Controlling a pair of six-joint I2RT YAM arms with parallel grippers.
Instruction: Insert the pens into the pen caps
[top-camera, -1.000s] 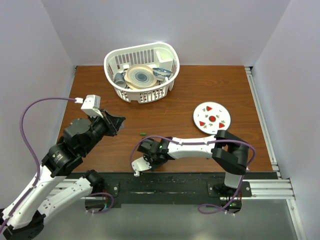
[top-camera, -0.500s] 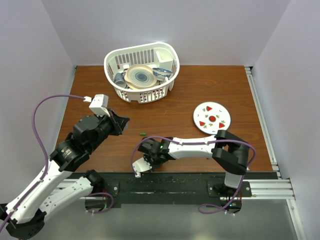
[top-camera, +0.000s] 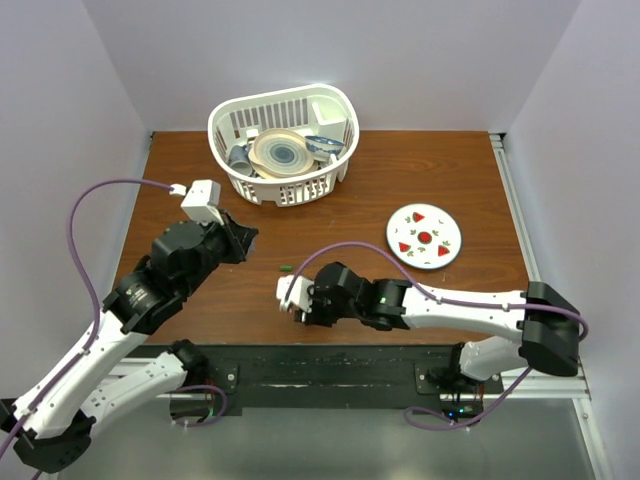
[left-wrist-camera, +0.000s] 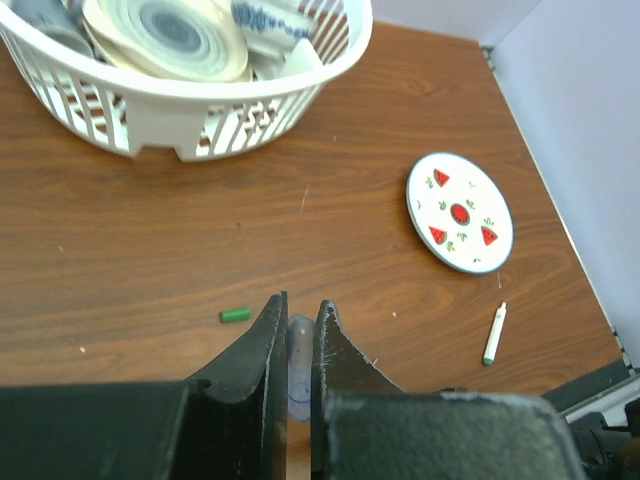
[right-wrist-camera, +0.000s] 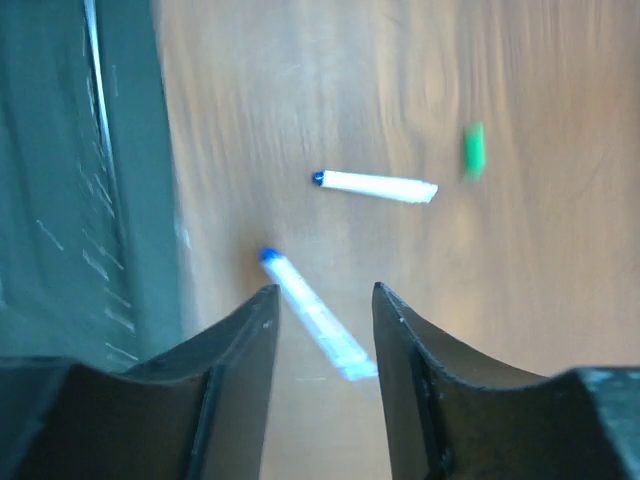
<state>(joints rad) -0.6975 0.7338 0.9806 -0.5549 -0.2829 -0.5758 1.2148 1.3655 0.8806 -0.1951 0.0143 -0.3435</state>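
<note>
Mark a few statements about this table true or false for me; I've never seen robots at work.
1. The white basket holds dishes. True.
2. The green cap sits on the watermelon plate. False: it lies on the bare table, well apart from the plate.
3. The right gripper is clamped on a pen. False: its jaws stand open over a blue-tipped pen lying on the table.
4. A second blue-tipped pen lies nearby. True.
5. The left gripper is empty. False: a small pale cylinder is pinched between its fingers.
6. A green-tipped pen lies near the plate. True.
</note>
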